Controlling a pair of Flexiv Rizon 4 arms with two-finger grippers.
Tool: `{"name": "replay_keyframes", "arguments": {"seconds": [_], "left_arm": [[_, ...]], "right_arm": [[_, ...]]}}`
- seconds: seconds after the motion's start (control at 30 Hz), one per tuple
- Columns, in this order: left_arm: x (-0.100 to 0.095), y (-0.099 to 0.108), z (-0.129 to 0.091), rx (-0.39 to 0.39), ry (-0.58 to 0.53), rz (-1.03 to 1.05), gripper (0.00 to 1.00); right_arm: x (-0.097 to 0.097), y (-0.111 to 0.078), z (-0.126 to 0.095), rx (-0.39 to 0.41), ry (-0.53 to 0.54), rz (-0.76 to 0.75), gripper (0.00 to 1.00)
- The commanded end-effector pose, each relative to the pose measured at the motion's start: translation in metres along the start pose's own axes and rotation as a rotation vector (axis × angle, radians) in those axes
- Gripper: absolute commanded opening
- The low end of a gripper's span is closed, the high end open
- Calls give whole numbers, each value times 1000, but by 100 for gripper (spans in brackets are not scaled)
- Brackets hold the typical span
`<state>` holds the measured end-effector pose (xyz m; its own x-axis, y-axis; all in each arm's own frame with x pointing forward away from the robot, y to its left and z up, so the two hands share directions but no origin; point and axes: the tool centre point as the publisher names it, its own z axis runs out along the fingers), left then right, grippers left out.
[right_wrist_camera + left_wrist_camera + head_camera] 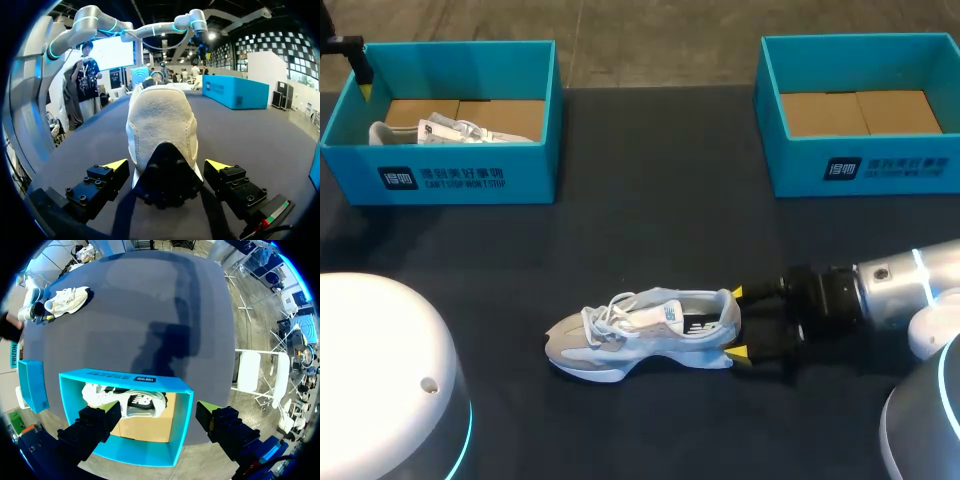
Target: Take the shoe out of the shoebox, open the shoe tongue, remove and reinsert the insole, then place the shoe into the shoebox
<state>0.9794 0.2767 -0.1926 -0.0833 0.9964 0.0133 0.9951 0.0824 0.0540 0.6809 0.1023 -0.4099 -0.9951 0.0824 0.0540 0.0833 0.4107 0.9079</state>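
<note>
A grey-and-white shoe (640, 335) lies on its side-on sole in the middle of the dark table, toe to the left. My right gripper (737, 322) is open at its heel, one yellow tip on each side. In the right wrist view the heel (162, 130) stands between the fingers of that gripper (167, 165), with a gap on both sides. My left gripper (159, 412) hangs open above the back left blue shoebox (125, 382), which holds a second white shoe (130, 400). In the head view this gripper (360, 70) shows at the box's far left corner.
The left shoebox (470, 175) stands at the back left and a second blue shoebox (880, 165), with only a cardboard floor, at the back right. Dark tabletop lies between the boxes and the shoe. White arm bases fill the near corners.
</note>
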Motion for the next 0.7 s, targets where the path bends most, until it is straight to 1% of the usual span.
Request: {"name": "replay_keyframes", "arguments": {"seconds": [0.03, 0.7], "left_arm": [[0, 0, 0, -1, 3, 0, 100], [0, 0, 0, -1, 3, 0, 100]], "right_arm": [[-2, 1, 6, 3, 4, 0, 100], [-3, 4, 24, -8, 43, -21, 100]]}}
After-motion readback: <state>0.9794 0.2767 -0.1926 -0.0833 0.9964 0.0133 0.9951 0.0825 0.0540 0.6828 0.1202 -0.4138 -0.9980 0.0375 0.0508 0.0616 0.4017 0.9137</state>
